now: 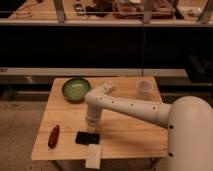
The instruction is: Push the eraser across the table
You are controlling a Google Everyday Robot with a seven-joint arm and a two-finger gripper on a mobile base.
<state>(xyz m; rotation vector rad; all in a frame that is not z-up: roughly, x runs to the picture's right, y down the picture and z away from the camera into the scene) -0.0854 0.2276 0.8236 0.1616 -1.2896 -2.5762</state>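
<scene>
The eraser [86, 138], a small flat black slab, lies on the light wooden table [130, 132] near its front edge, left of centre. My gripper [92, 125] hangs straight down from the white arm [125, 106], at the eraser's far edge, close to or touching it. A pale beige block [93, 155] lies just in front of the eraser and sticks out over the table's front edge.
A green bowl [76, 89] sits at the back left. A white cup [144, 88] stands at the back right. A red object [53, 136] lies at the front left. My white base [192, 135] is at the right.
</scene>
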